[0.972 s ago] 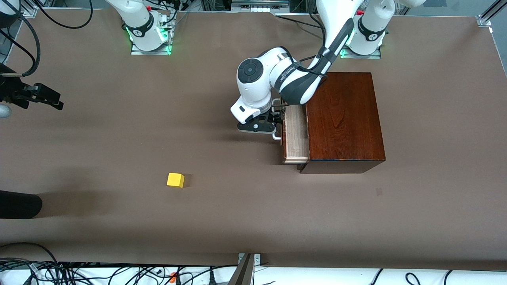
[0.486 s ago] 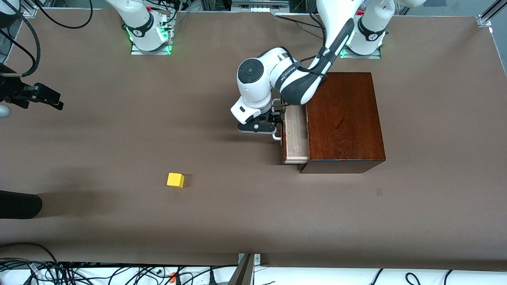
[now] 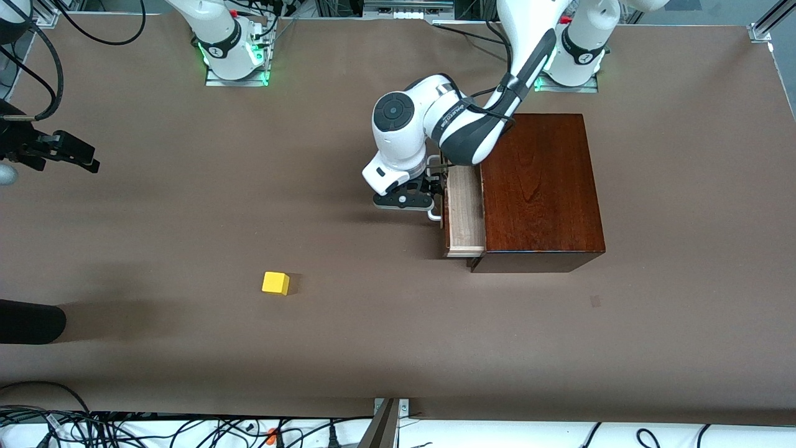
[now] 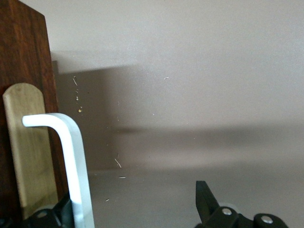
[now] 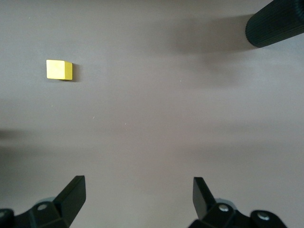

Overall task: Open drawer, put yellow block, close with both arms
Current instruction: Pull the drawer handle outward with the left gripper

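Observation:
The drawer (image 3: 465, 211) is pulled a little way out of the dark reddish-brown box (image 3: 538, 186). My left gripper (image 3: 433, 188) is at the white handle (image 3: 433, 214). In the left wrist view the left gripper (image 4: 135, 202) is open, with the handle (image 4: 76, 161) between the jaws, right beside one finger and in front of the drawer front (image 4: 26, 52). The yellow block (image 3: 275, 282) lies on the table, nearer the front camera and toward the right arm's end. My right gripper (image 3: 87, 158) hangs open and empty at that end. The right wrist view shows the right gripper (image 5: 137, 183) and the block (image 5: 59, 70) well apart.
A black cylinder (image 3: 31, 320) juts in at the table's edge at the right arm's end, nearer the front camera than the right gripper; it also shows in the right wrist view (image 5: 275, 23). Cables lie along the table's front edge (image 3: 124, 429).

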`<state>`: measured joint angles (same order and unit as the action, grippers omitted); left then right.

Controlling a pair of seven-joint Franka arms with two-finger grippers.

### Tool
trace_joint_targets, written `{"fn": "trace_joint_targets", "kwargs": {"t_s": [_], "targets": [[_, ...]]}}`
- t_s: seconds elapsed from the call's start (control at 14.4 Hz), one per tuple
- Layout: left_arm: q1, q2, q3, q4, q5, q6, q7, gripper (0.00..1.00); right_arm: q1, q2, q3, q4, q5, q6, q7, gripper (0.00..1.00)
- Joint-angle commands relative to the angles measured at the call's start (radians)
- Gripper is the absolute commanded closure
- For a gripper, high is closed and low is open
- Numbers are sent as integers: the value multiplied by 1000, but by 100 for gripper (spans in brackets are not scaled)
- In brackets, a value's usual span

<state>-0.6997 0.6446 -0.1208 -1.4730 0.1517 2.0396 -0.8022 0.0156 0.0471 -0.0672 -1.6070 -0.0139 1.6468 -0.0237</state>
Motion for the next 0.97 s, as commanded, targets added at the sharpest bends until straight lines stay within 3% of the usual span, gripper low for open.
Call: {"fn": "trace_joint_targets", "kwargs": {"t_s": [0.0, 0.9], "targets": [[-26, 66, -34, 97, -78, 133, -18, 0, -8, 0, 3, 2, 8, -2, -18, 0], [14, 6, -28, 99, -83, 91, -12, 0, -8, 0, 3, 2, 8, -2, -18, 0]]}}
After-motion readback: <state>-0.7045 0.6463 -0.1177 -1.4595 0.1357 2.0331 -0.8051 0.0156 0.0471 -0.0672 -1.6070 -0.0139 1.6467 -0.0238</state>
